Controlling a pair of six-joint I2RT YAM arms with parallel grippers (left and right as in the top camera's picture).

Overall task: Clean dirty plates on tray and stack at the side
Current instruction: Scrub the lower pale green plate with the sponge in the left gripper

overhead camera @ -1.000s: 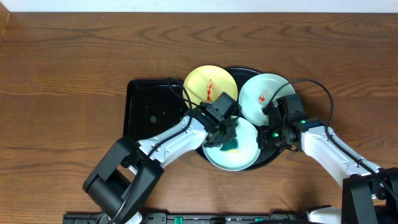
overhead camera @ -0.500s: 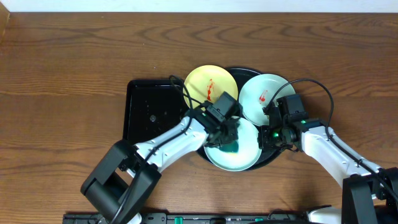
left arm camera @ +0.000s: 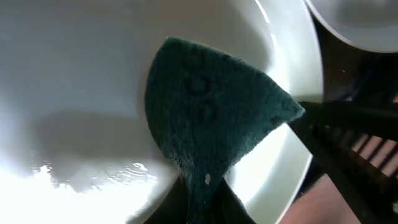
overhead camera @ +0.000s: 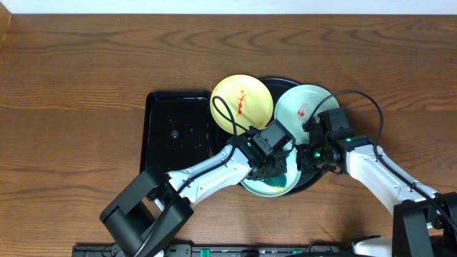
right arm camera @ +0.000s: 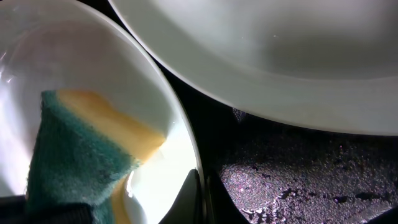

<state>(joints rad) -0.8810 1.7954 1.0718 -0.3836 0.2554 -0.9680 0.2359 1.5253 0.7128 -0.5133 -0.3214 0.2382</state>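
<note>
Black plastic lies furthest left: a rectangular tray (overhead camera: 171, 128) on the tabletop, touching the round tray (overhead camera: 265, 81) that carries all three plates. At the round tray's back-left edge the yellow plate (overhead camera: 251, 100) is seen with a red smear (overhead camera: 240, 103) not yet wiped. The left arm's cable (overhead camera: 220, 118) loops over it. A wide scrubbing stroke could drag that loop across the plate and shift it or spread the smear.

At the front edge, the near blue plate (overhead camera: 257, 187) is being scrubbed by the left gripper (overhead camera: 275, 170). Its jaws are pinched on a green-and-yellow sponge (left arm camera: 211, 118), which is pressed into the wet bowl. Only a narrow tail of the sponge is gripped, so it could be pulled free if too much downward force is applied.

The right gripper (overhead camera: 305, 155) is set at this plate's right rim. Its jaws are pressed together and appear to nip the thin edge. On so slim and wet a hold, the plate could be twisted out and pushed over the tray's front rim.

The far blue plate (overhead camera: 314, 103), smeared red, lies at the back-right edge and overhangs the near one. A lift could knock it.
</note>
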